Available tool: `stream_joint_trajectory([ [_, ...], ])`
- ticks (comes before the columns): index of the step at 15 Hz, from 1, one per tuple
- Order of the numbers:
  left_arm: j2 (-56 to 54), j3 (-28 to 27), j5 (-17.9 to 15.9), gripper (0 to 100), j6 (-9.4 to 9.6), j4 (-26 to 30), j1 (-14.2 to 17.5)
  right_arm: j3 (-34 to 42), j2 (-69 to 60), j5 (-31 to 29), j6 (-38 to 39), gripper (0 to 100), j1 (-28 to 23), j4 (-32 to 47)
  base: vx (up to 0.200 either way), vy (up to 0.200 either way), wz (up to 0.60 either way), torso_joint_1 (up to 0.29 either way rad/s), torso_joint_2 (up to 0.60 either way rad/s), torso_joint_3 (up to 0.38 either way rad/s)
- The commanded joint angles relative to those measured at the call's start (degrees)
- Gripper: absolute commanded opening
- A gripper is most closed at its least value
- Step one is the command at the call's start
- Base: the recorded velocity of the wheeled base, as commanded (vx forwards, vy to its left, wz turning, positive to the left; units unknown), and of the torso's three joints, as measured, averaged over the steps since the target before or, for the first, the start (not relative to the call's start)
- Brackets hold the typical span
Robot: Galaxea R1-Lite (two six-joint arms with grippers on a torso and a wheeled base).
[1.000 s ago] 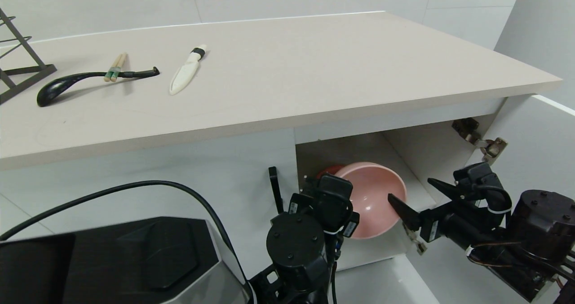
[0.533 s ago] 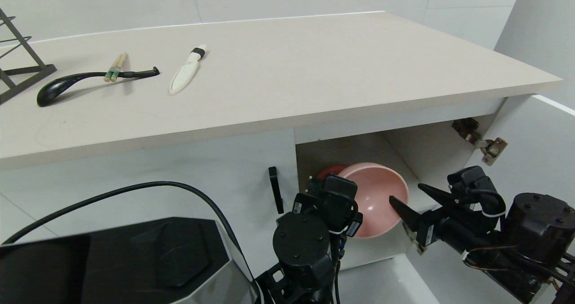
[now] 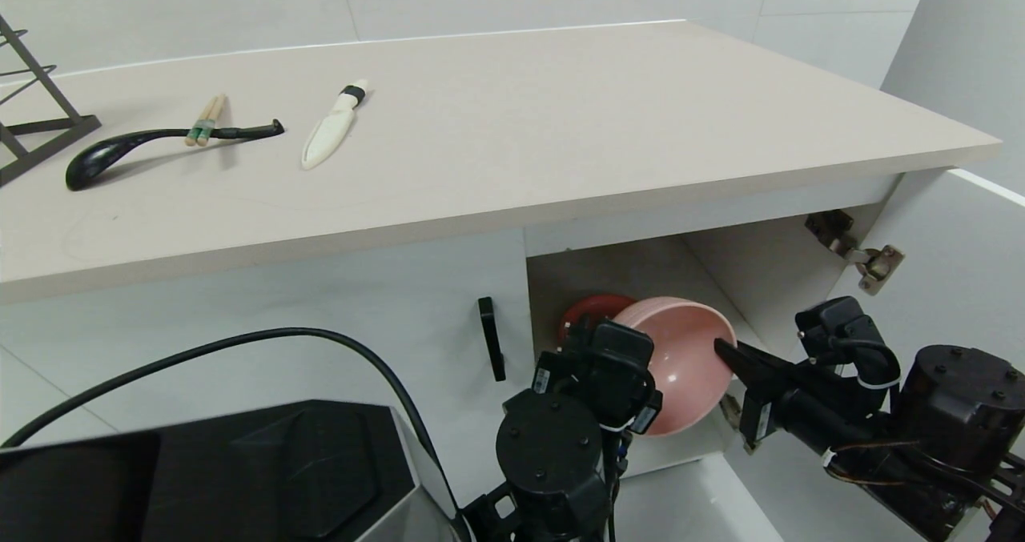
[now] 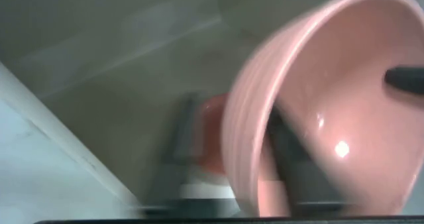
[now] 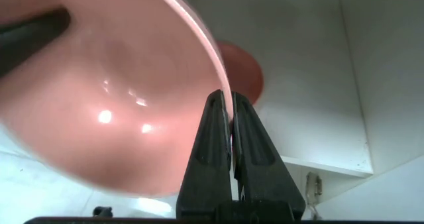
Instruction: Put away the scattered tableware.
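The pink bowl [image 3: 681,358] hangs tilted on its side in the mouth of the open cabinet [image 3: 625,266] under the bench [image 3: 520,126], just in front of a red dish [image 3: 588,311] already inside. The right gripper [image 5: 225,108] has its jaws pinched closed on the bowl's thin rim. The left gripper [image 4: 237,151] straddles the opposite wall with its jaws spread: one is against the inside, the other seems to stand off the outside, so it is probably not clamping.

The weight therefore looks to rest on one narrow rim pinch. The glazed bowl could pivot or slip out, drop onto the cabinet floor, or knock the red dish. Pushing it in while tilted risks catching the frame.

A black ladle [image 3: 120,146], chopsticks [image 3: 206,119] and a sheathed knife [image 3: 332,126] lie on the bench.
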Motion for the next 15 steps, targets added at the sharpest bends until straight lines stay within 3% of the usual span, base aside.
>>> stream_joint_trajectory([
  [1,-0.6,0.1,0.0,100,0.08,-0.1,-0.6,0.0,-0.2,0.1,0.0,0,0.1,-0.1,0.000,0.000,0.00,0.000,0.00,0.000],
  [3,-2.0,1.2,-0.2,100,-0.45,-0.1,-0.6,0.0,-0.4,0.1,0.1,0,0.0,-0.1,0.000,0.000,0.00,0.000,0.00,0.000],
  [4,-3.6,2.8,-2.0,100,-0.89,-0.1,-0.7,0.1,-0.4,0.1,0.1,0,-0.1,-0.1,0.000,0.000,0.00,0.000,0.00,0.000],
  [5,-5.0,4.5,-4.7,100,-1.59,-0.1,-0.7,0.1,-0.3,0.1,0.1,0,-0.1,-0.1,0.000,0.000,0.00,0.000,0.00,0.000],
  [6,-7.8,9.3,-10.5,100,-2.74,-0.1,-0.5,0.2,-0.3,0.1,0.1,0,-0.1,-0.1,0.000,0.000,0.00,0.000,0.00,0.000],
  [7,-9.6,12.4,-13.0,100,-3.97,-0.1,-0.3,0.2,-0.3,0.1,0.1,0,-0.1,-0.1,0.000,0.000,0.00,0.000,0.00,0.000],
  [12,-17.9,21.9,-16.1,100,-12.32,-0.1,-0.7,1.5,-0.1,0.1,0.1,0,-1.3,-0.1,0.000,0.000,0.00,0.000,0.00,0.000],
  [13,-20.3,23.6,-16.8,100,-12.67,-0.1,-0.9,2.6,-0.5,0.1,0.2,0,-1.3,-0.1,0.000,0.000,0.00,0.000,0.00,0.000],
  [14,-22.7,25.6,-19.7,100,-12.76,-0.1,-0.9,4.1,-1.2,0.1,0.2,0,-1.3,-0.1,0.000,0.000,0.00,0.000,0.00,0.000],
  [15,-26.0,29.1,-25.2,100,-12.67,-0.1,-0.9,6.2,-2.1,0.1,0.7,0,-1.3,-0.1,0.000,0.000,0.00,0.000,0.00,0.000],
])
